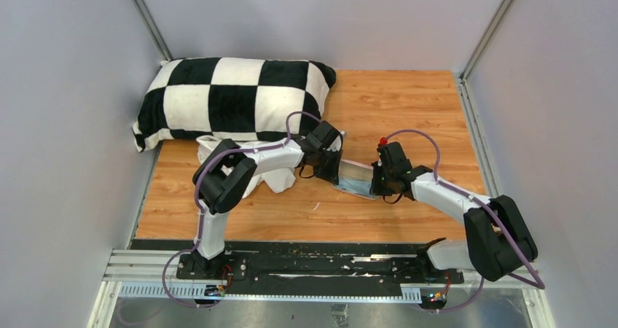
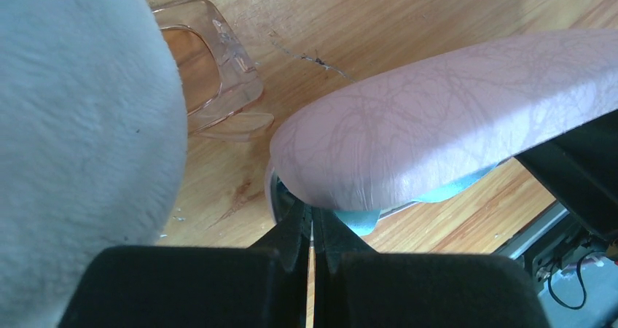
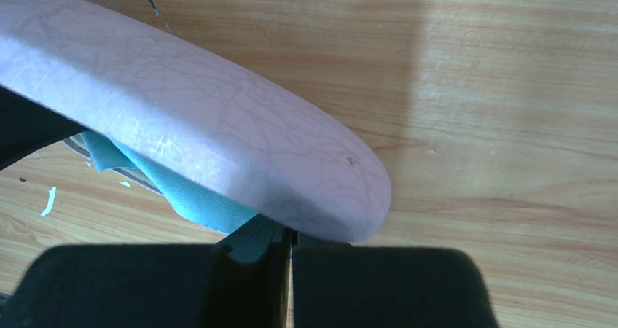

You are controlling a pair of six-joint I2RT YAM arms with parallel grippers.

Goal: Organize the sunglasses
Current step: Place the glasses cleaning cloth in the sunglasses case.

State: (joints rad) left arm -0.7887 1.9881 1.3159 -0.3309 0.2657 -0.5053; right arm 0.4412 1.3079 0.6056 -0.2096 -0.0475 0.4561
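Observation:
The pink oblong case [image 1: 356,172] lies on the wooden table [image 1: 408,109] between my two grippers, its lid lowered over a light-blue cloth [image 1: 355,190] that pokes out along the near edge. My left gripper [image 1: 334,169] is at the case's left end, and my right gripper [image 1: 377,181] is at its right end. In the left wrist view the shut gripper [image 2: 313,215] has its tips under the lid [image 2: 437,124] beside the cloth [image 2: 364,220]. In the right wrist view the shut gripper [image 3: 290,235] touches the lid's end [image 3: 197,124] next to the cloth [image 3: 189,197]. The sunglasses are hidden.
A black-and-white checkered pillow [image 1: 233,98] lies at the back left. A white fluffy cloth [image 1: 271,181] sits under my left arm and fills the left of the left wrist view [image 2: 80,124]. A clear plastic piece [image 2: 211,65] lies beside it. Walls enclose the table.

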